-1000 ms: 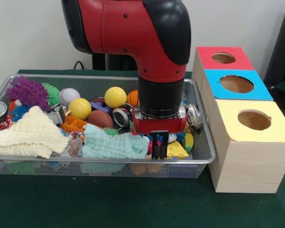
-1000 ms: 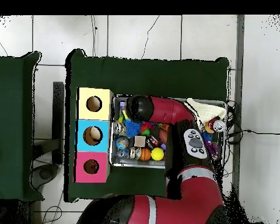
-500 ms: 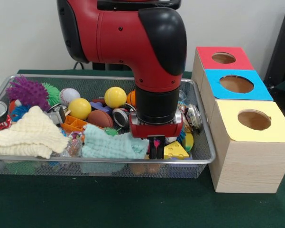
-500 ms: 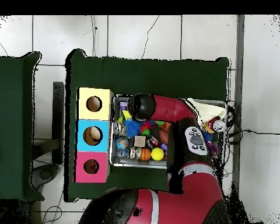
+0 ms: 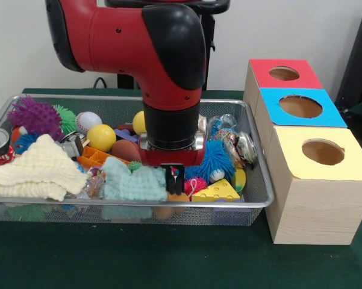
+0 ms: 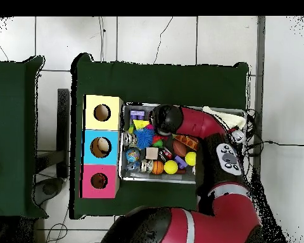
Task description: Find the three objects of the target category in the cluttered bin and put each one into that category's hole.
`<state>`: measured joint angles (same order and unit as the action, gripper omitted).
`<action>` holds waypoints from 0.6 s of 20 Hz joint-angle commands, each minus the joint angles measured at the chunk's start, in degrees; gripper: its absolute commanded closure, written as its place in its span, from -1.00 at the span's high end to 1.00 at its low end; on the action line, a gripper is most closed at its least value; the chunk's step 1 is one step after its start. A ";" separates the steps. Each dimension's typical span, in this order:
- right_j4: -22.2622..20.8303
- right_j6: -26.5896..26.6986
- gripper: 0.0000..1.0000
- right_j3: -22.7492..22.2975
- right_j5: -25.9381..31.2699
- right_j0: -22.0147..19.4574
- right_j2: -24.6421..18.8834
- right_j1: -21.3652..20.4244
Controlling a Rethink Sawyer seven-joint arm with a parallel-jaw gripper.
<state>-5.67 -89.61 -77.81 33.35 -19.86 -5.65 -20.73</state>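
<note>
Surface: green cloth surface (image 5: 168, 259) carries a wire mesh bin (image 5: 253, 201) with three boxes alongside.
Boxes: red box (image 5: 283, 73), blue box (image 5: 301, 107) and yellow box (image 5: 322, 153) stand in a row just beside the bin's end wall, each with a round hole on top.
Open room: bin crowded; bare cloth lies along the near edge.
Hand: hand (image 5: 174, 179) hangs low at the near rim, against the teal cloth (image 5: 132, 183); it is closed; cannot tell any hold.
Neighbours: cheese wedge (image 5: 217, 191) lies flat just beside the hand, long axis along the rim; yellow ball (image 5: 101, 137) well apart.
</note>
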 commanded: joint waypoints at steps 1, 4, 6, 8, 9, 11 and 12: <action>-3.44 2.07 -1.00 -4.28 3.73 -2.19 -2.84 0.57; -3.41 1.79 -1.00 -4.73 3.21 -2.91 -2.90 0.43; -3.92 2.93 -1.00 -3.03 3.52 -3.67 -2.88 1.30; -4.25 4.88 -1.00 -0.91 4.22 -4.93 -3.56 2.90; -4.37 6.02 -1.00 0.37 4.67 -5.65 -4.09 4.01; -4.63 7.18 -1.00 1.83 5.15 -6.40 -4.73 5.17; -4.79 7.44 -1.00 2.25 5.29 -6.56 -4.87 5.38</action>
<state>-5.66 -89.61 -78.01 33.45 -23.07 -6.81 -20.05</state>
